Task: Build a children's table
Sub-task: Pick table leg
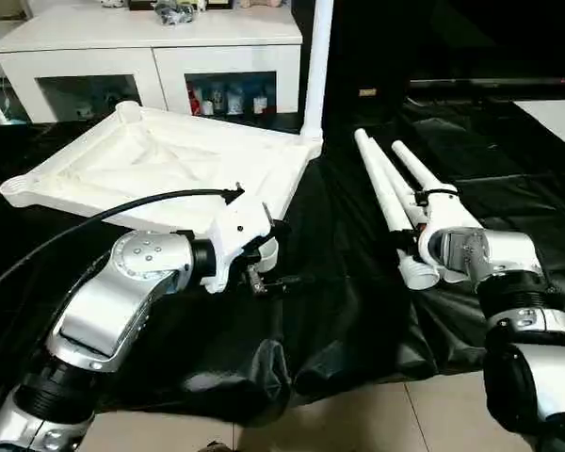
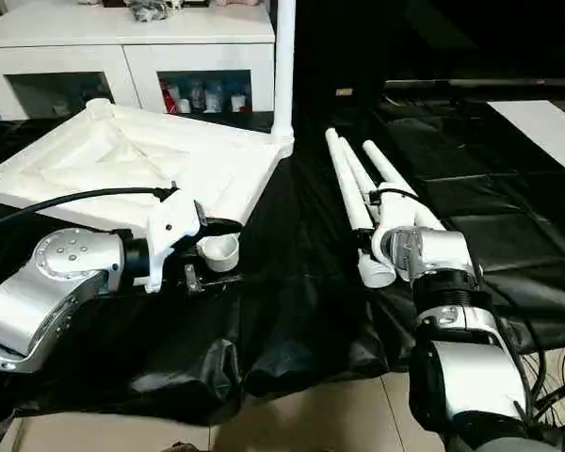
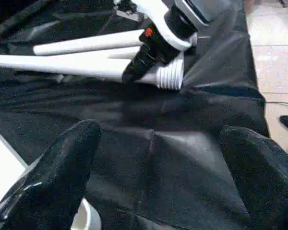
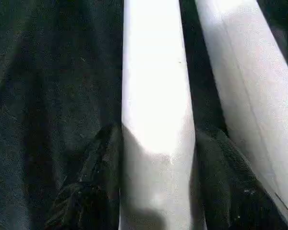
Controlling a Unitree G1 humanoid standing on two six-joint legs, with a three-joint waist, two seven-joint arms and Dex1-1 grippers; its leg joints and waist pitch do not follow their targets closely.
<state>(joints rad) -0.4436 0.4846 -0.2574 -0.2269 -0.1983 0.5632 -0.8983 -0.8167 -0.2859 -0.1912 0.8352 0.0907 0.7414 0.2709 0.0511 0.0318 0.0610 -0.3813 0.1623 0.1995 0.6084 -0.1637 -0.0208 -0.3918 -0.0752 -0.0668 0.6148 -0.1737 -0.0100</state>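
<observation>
White cabinet [image 1: 151, 52] behind tabletop [image 1: 160, 160] (one leg [image 1: 317, 66] upright).

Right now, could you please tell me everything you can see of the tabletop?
The tabletop is white plastic, rectangular, with a raised rim, moulded ribs across its recessed face and round sockets at the corners. It lies tilted on the black cover, underside up. One leg already stands upright in its far right corner socket. The left gripper hovers open at its near corner socket; whether they touch is unclear.
</observation>
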